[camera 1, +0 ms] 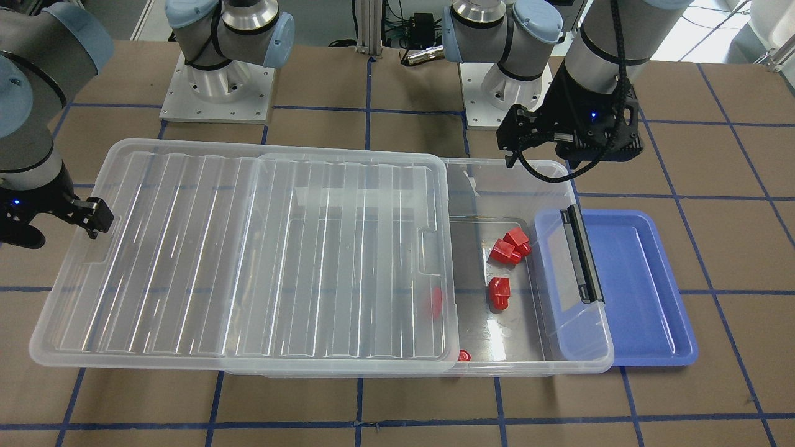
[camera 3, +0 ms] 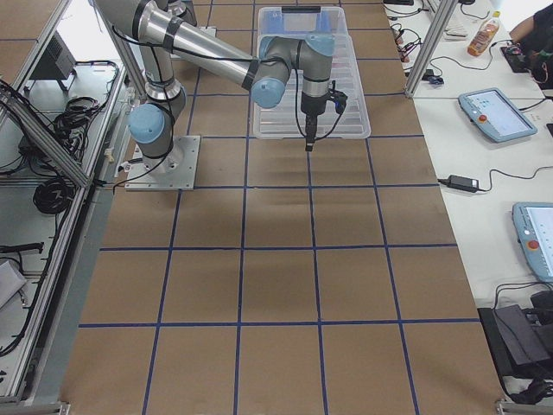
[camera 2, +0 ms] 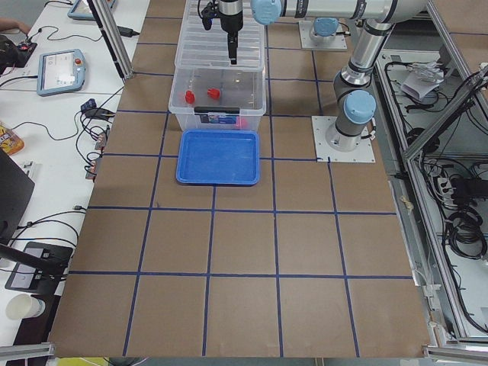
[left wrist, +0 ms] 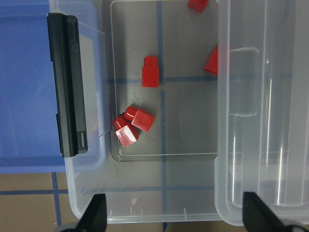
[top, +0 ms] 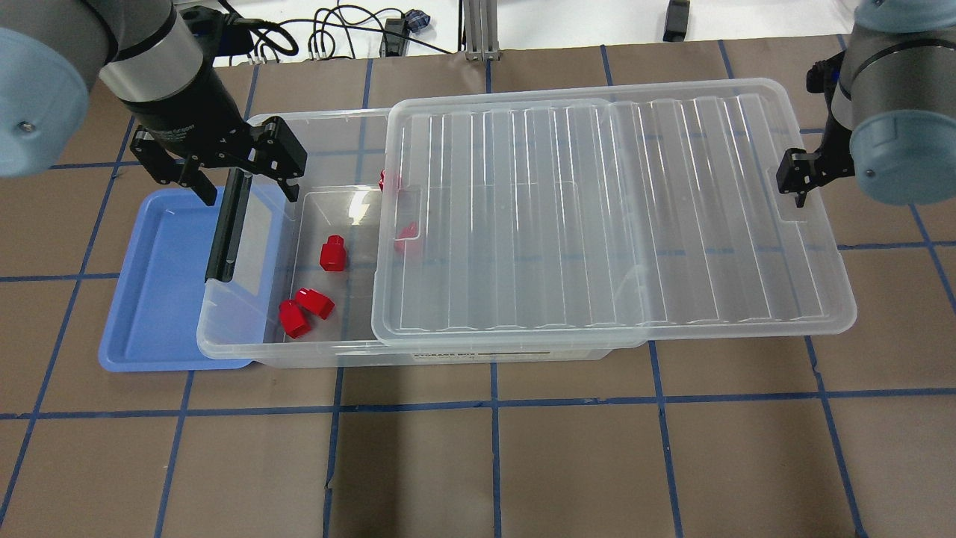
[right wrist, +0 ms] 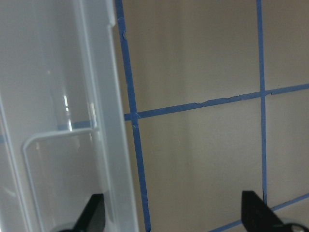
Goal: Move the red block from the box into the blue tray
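Your left gripper (top: 246,185) hangs spread and empty over the box (top: 314,356) by the left edge of the worktop (top: 523,463), right gripper (right wrist: 175,215) spread too, and if you drop for a red block (top: 331,254) inside, a finger could clip the lid (top: 597,217) or latch (top: 228,224).

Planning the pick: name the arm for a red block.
Left: the left end effector hovers open over the box's uncovered end, near the red blocks and blue tray; the right end effector sits at the lid's far end.
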`<state>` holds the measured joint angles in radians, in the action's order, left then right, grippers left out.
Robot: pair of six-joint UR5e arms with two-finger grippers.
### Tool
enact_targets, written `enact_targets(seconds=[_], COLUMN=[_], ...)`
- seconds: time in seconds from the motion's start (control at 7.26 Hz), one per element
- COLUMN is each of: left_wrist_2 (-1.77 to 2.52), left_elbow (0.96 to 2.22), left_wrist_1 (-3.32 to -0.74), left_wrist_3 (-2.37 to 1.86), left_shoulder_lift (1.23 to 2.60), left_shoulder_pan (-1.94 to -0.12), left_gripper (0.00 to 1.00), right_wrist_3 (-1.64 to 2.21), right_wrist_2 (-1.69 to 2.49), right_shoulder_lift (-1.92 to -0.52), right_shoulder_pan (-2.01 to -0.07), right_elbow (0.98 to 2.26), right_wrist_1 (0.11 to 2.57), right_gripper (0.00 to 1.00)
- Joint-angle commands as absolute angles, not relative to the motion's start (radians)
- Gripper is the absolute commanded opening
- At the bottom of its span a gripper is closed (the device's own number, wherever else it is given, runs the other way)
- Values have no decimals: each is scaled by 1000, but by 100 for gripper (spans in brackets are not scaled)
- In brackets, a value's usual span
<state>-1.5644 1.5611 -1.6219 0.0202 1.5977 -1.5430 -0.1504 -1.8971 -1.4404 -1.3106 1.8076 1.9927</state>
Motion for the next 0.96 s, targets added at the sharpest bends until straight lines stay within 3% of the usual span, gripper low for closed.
enact_targets(seconds=[0.0,0.83], left_wrist_2=[-1566,-1549], left_elbow=[1592,1620], left_wrist_1=[-1653,-1378], left_wrist_3=[5,20], left_shoulder_lift=[1667,1871], left_shoulder_pan=[-1523,-1577], left_gripper=[100,100], right_wrist_3=[-153,-138], right_wrist_2=[-1905,-1752], right_shoulder_lift=[-1440,-1541], right_shoulder_pan=[-1292,-1353], right_elbow=[1804,1705], right_wrist_1=[1990,1909], right_gripper=[100,100])
